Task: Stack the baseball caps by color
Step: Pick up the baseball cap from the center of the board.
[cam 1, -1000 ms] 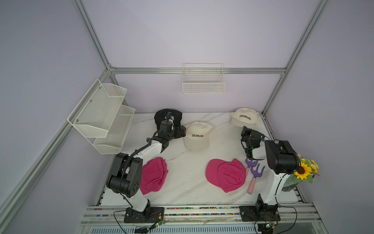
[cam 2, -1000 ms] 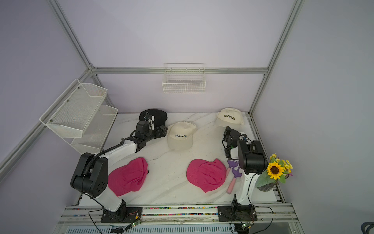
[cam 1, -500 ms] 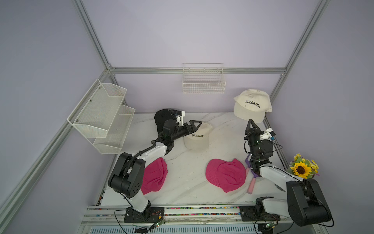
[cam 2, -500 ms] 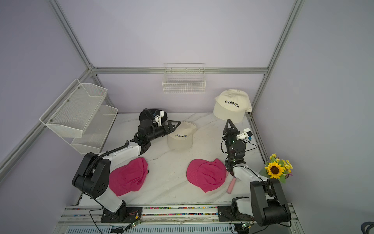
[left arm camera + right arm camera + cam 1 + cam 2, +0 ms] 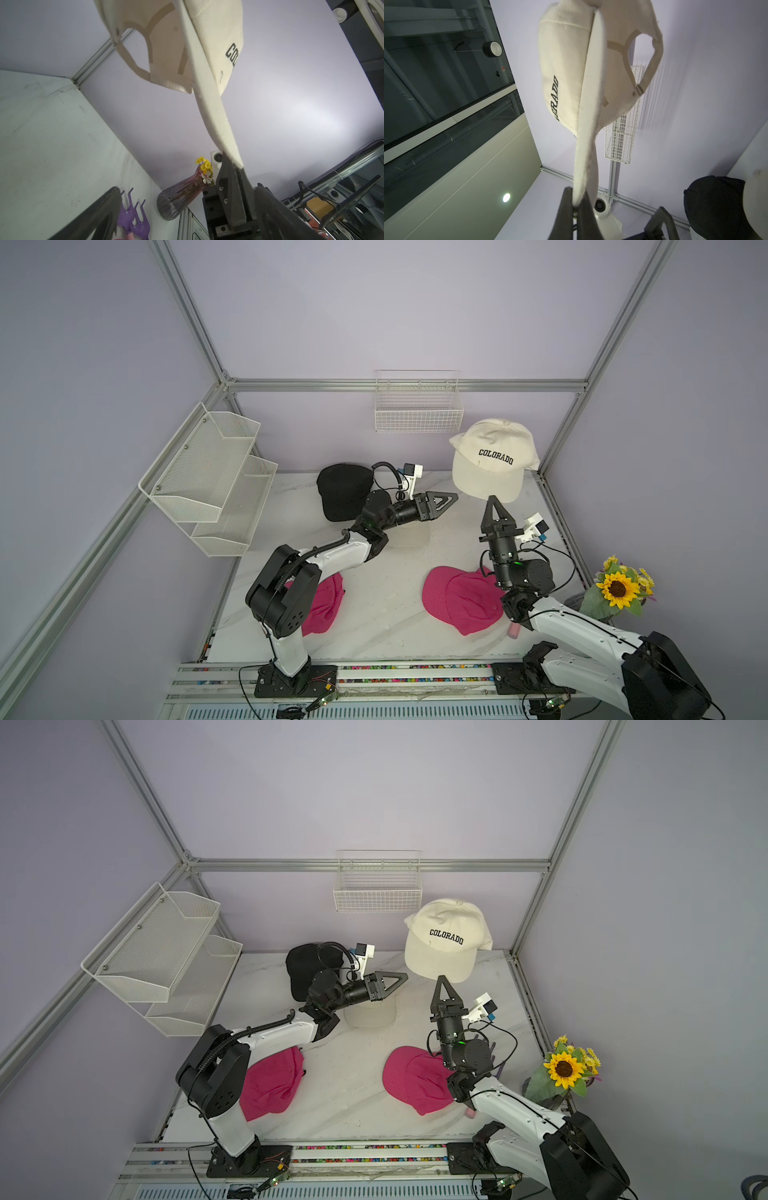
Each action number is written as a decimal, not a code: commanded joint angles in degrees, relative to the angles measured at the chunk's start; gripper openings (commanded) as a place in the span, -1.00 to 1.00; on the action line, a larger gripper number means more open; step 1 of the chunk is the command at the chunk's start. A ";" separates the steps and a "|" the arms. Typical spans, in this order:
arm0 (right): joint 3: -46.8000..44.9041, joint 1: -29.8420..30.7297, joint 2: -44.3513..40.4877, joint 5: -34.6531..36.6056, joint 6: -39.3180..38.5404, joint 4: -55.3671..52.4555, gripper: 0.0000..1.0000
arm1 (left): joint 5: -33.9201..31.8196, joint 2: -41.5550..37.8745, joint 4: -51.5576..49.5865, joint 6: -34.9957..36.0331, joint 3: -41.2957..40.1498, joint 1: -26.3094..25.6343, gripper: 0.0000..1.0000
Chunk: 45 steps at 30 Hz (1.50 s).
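The two arms match, left arm and right arm alike: glossy white shells between chunky matt-black joint housings, ribbed black cable trailing alongside, and the left tool and right tool black, skeletal and triangular (a small white-and-blue camera block bolted beside each).

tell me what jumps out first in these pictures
A cream COLORADO cap hangs high in the air at the back right, pinched by its brim in the shut right claw. Below, a hot pink cap lies on the table front right and another pink cap front left.
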 commanded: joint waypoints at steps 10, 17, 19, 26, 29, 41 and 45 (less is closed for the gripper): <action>-2.70 4.87 -0.78 -1.47 -5.96 3.54 -1.00 | 0.03 3.33 2.28 -0.61 7.29 -0.29 0.59; -5.18 5.19 -3.02 -1.60 -7.35 -0.39 -1.00 | 1.25 4.04 3.58 -1.81 7.34 -0.18 -0.51; -4.74 5.15 -2.64 -2.26 -10.12 -0.69 -1.00 | 1.32 3.63 2.67 -0.83 6.33 -0.16 -0.77; -4.08 3.62 -5.70 -5.40 -23.89 -5.46 0.32 | 0.26 2.34 -16.99 10.76 8.82 0.31 -1.00; -4.60 1.38 -9.99 -5.81 -27.85 -10.56 0.83 | -2.37 1.02 -24.38 16.32 8.56 0.59 -1.00; 4.69 -10.85 -10.16 -17.98 -47.22 -27.09 0.95 | -2.82 -7.27 -30.58 31.08 1.94 3.46 -1.00; 7.07 -15.03 -7.97 -26.22 -52.39 -26.89 0.95 | -4.94 -11.21 -39.99 42.97 2.15 3.67 -1.00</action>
